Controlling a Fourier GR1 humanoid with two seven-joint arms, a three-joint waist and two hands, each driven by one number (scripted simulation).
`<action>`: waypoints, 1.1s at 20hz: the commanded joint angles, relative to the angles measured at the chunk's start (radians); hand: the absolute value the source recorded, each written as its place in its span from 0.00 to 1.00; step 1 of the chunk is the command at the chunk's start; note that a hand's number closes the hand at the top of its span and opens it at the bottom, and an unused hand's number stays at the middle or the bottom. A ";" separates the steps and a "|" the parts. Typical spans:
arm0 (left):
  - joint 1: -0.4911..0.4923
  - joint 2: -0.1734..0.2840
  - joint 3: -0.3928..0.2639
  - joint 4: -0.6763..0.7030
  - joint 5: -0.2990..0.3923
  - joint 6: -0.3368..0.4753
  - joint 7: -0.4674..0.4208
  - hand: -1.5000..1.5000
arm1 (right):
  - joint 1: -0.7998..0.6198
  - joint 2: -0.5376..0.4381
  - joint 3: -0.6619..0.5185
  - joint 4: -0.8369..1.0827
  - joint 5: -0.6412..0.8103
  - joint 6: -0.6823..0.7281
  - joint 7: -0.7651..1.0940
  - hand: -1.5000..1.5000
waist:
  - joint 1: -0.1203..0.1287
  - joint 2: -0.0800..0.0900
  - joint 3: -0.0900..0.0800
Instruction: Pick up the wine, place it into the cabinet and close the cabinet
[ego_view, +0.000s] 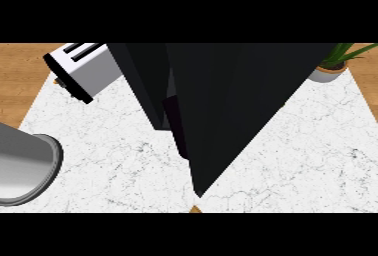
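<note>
A tall black cabinet (221, 100) fills the middle of the head view, standing on the white marble counter (118, 165). Its large black panel (236, 125) narrows to a point near the counter's front edge. Between this panel and a narrower black side panel (144, 85) runs a thin gap. In the gap shows a dark purplish strip (174, 120); I cannot tell whether it is the wine bottle. A grey metal cylinder with a dark rim stands at the left edge. No right arm or hand appears.
A silver toaster (81, 70) sits at the counter's back left. A potted green plant (332, 65) stands at the back right. Wooden floor (18, 75) shows beyond the counter's edges. Bare marble lies left and right of the cabinet.
</note>
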 joint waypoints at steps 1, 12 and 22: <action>0.061 -0.031 0.026 0.028 -0.014 -0.109 -0.026 0.00 | -0.198 0.005 0.015 0.116 0.040 -0.112 0.028 1.00 | 0.001 0.003 0.000; 0.044 -0.017 0.156 -0.022 0.057 -0.131 0.099 0.00 | -0.623 0.005 -0.213 0.547 -0.119 -0.260 -0.052 1.00 | 0.004 0.008 0.001; -0.012 -0.051 0.164 -0.002 0.039 -0.165 0.207 0.00 | -0.725 -0.026 -0.369 0.868 -0.119 -0.181 -0.267 1.00 | -0.014 0.010 0.002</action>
